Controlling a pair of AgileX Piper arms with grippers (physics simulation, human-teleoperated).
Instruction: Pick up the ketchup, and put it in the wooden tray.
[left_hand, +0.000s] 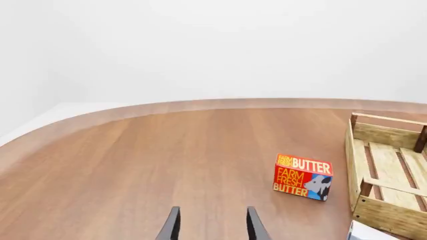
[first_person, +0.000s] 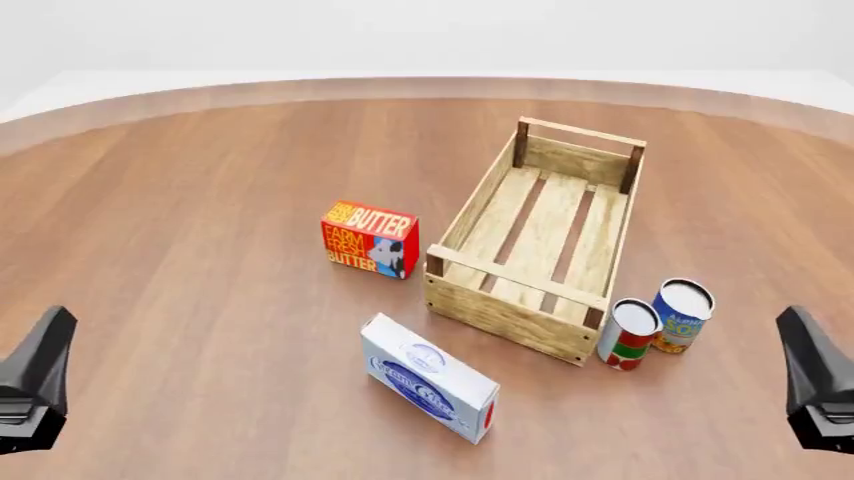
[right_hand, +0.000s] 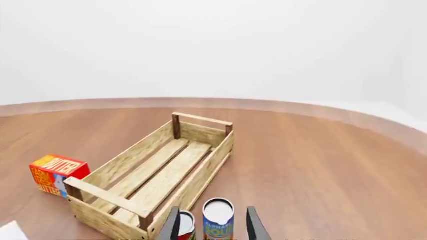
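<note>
The left hand sits low at the near left edge of the tabletop. Its two dark fingers are spread apart with only bare wood between them, so it is released and grasps nothing.

Right of it and farther back, a red butter box stands upright, near the tray's left side but apart from it. Nearer the front, a white box with a blue oval print lies flat and skewed, just off the tray's near left corner.

The tray lies right of centre, angled so that its long axis runs from near left to far right. Its slats are bare.

Just beside the tray's near right corner stand two upright cans: a red-and-green can, and close to its right a blue can.

The right hand sits at the near right edge, its fingers likewise parted and released, pointed toward the two cans and well short of them.

The ketchup shows in none of the views, so its place cannot be told.
</note>
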